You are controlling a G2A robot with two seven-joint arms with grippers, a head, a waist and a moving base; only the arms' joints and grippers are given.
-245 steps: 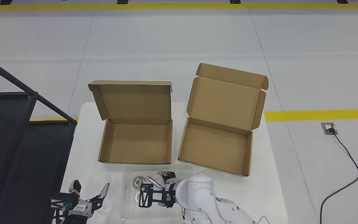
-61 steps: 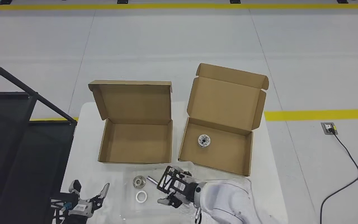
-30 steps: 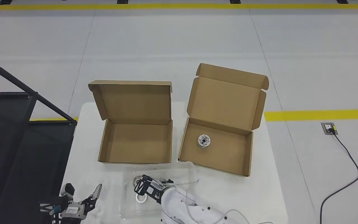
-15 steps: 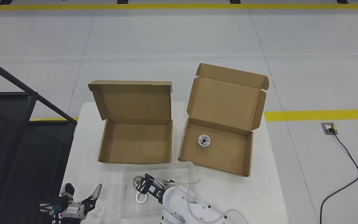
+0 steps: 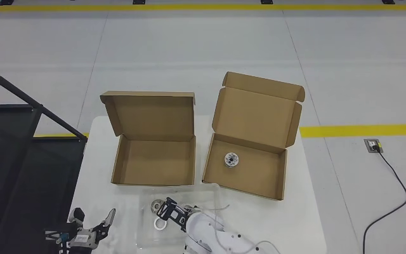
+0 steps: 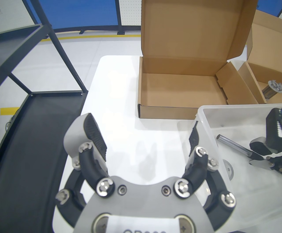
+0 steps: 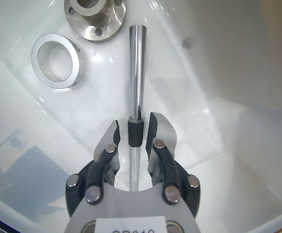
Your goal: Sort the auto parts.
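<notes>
The right hand (image 7: 134, 130) sits in the clear bin (image 6: 231, 107) at the table's (image 6: 114, 88) 6 o'clock. Its fingers are slightly spread either side of the steel rod (image 7: 136, 66), not touching it. A flange (image 7: 94, 19) and a ring (image 7: 55, 64) lie beside the rod. The left hand (image 6: 142, 128), spread wide, hovers at the table's 7 o'clock.

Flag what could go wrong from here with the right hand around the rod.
The right hand is open around the rod at its black band, most of its length ahead; lifted, it may tilt or slip. Smooth and round, it could also roll toward the ring or flange.
</notes>
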